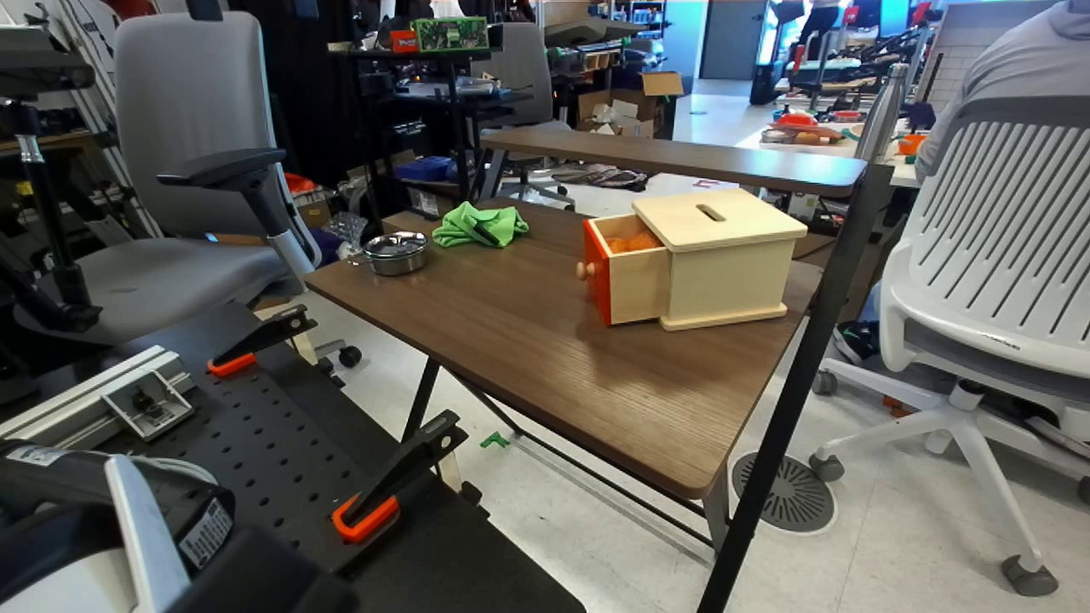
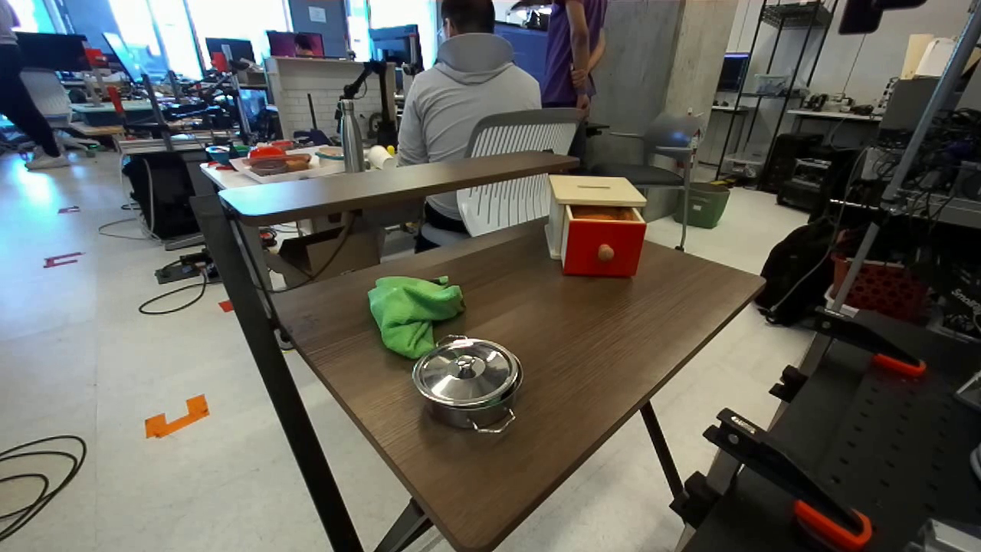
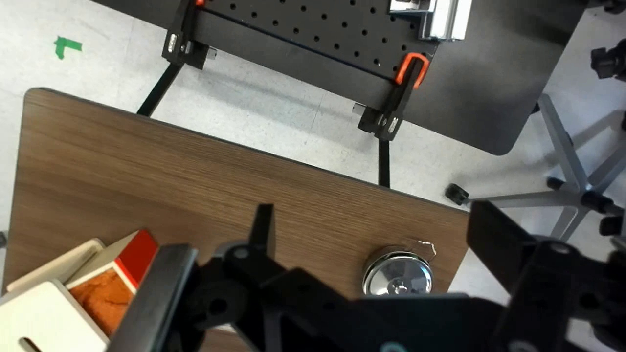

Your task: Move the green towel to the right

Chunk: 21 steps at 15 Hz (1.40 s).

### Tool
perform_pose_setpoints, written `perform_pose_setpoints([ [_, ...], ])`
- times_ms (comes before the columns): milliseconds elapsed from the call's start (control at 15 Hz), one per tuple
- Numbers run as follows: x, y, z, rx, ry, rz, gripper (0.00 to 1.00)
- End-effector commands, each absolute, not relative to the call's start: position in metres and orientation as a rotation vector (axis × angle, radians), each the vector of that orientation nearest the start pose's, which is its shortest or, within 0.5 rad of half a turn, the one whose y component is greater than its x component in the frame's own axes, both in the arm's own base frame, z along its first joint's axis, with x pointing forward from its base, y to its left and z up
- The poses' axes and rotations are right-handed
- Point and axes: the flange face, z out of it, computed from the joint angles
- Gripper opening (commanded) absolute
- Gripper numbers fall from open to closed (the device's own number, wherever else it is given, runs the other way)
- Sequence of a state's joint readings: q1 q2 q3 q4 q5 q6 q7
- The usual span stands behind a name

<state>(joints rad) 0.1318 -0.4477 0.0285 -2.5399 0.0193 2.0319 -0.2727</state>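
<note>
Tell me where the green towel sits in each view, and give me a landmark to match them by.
In an exterior view: the towel is slightly left of centre, above mid-height, right of the pot.
In an exterior view: the towel is left of centre, just below mid-height, above and left of the pot.
Wrist view: no towel visible.
Shared landmark: the pot, right of centre in the wrist view.

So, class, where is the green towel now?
In both exterior views, the green towel lies crumpled on the wood-grain tabletop, close beside the lidded metal pot and, in the picture, left of the wooden drawer box.
</note>
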Motion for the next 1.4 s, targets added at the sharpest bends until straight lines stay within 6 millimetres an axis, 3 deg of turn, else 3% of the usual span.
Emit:
perform_pose_setpoints([
  [0,0.407,0.085,0.421,-3.029,-0.820,0.072,1.00],
  [733,0.484,0.174,0.401,-2.940,-1.100,-0.061,1.00],
  [1333,0.565,0.225,0.356,-2.882,-1.187,-0.187,1.00],
])
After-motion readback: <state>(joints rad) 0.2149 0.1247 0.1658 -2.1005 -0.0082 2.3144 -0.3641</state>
